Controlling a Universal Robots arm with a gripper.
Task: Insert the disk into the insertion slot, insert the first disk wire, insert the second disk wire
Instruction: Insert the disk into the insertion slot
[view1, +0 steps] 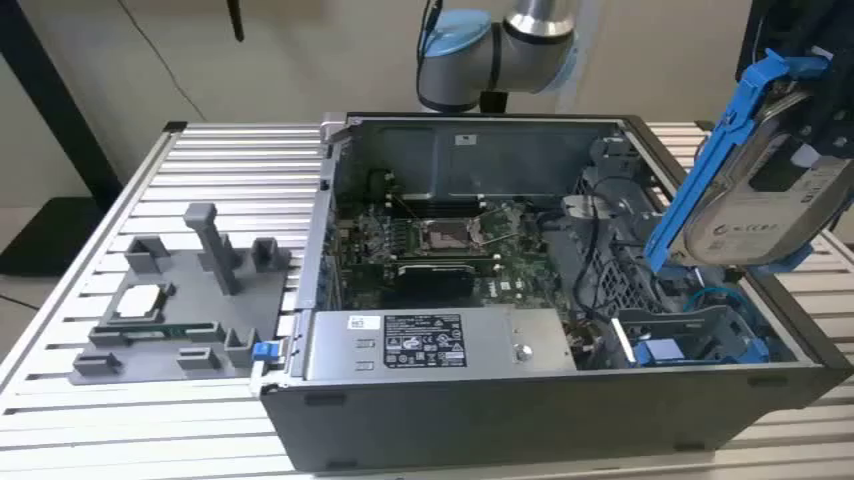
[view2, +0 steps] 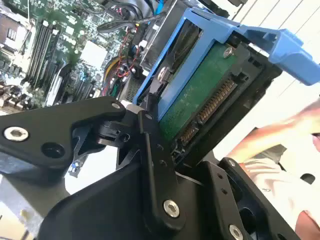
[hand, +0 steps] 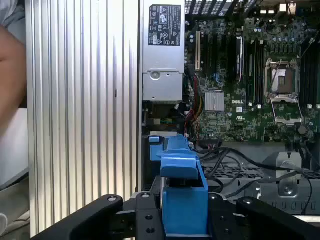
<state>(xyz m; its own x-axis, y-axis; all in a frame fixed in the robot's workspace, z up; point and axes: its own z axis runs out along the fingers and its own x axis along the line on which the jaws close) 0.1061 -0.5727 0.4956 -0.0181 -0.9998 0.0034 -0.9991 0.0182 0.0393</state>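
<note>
The disk (view1: 754, 205), silver-grey with a white label in a bright blue carrier, hangs tilted and nearly on edge over the open computer case's side at the exterior view's right. My gripper (view1: 811, 150) is shut on it. In the second wrist view the black fingers (view2: 150, 145) clamp the disk (view2: 200, 95), whose green circuit board and connector face the camera. In the first wrist view the blue carrier (hand: 182, 175) sits between the fingers (hand: 145, 220). The insertion slot (view1: 674, 340), a grey bay with blue clips, lies below the disk in the case's near corner. Dark cables (view1: 607, 215) run beside it; which are disk wires I cannot tell.
The case holds a motherboard (view1: 441, 235) and a silver power-supply box (view1: 427, 345) along its near wall. A grey fixture plate (view1: 174, 320) lies on the slatted table at the exterior view's left. A person's arm (view2: 280, 135) is in the background, away from the disk.
</note>
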